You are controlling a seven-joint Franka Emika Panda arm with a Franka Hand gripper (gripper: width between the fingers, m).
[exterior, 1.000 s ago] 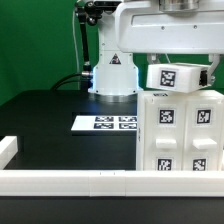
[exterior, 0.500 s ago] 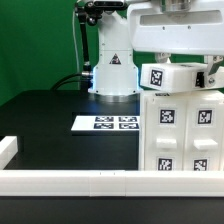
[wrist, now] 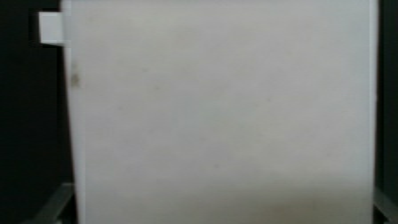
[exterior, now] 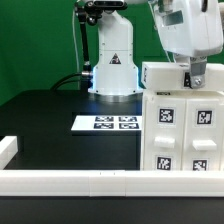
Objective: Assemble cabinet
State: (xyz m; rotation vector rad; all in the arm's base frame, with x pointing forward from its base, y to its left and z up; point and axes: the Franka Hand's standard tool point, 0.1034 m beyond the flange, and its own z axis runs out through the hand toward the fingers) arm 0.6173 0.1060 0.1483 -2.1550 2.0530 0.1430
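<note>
The cabinet, a big white box with black-and-white tags on its front, stands at the exterior view's right. On top of it lies a smaller white piece, level with the cabinet's upper edge. My gripper comes down from above and is shut on this piece near its right end, jaws set wide. In the wrist view the white piece fills nearly the whole picture, and the jaw tips show at the bottom corners.
The marker board lies flat on the black table at the centre. The arm's white base stands behind it. A low white rail runs along the front, with a short stub at the left.
The arm has swung and turned the white piece: its tagged face, tilted toward the camera before, is now turned away, and the piece sits level on the cabinet top.
</note>
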